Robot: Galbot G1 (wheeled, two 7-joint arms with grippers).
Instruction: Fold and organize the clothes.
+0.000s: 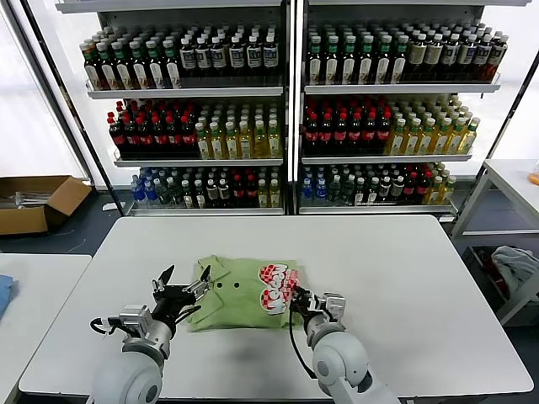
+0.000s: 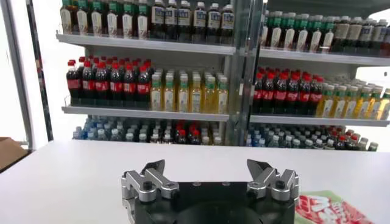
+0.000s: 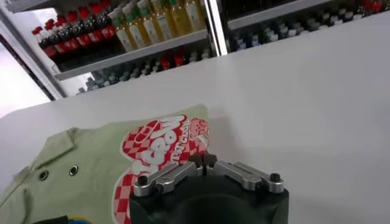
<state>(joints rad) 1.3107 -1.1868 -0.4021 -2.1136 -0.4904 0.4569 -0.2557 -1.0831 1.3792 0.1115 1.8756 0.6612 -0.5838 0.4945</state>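
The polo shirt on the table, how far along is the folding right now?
Done: the polo shirt already lies as a compact folded rectangle on the white table, print up. In hand: the right gripper is shut at the shirt's right edge beside the print, while the left gripper is open at the collar side. Left: any final fold and tidy placement.

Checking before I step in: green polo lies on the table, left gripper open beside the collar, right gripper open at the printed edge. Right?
Not quite: the right gripper is shut at the printed edge of the green polo, as the right wrist view shows. The left gripper is open beside the collar.
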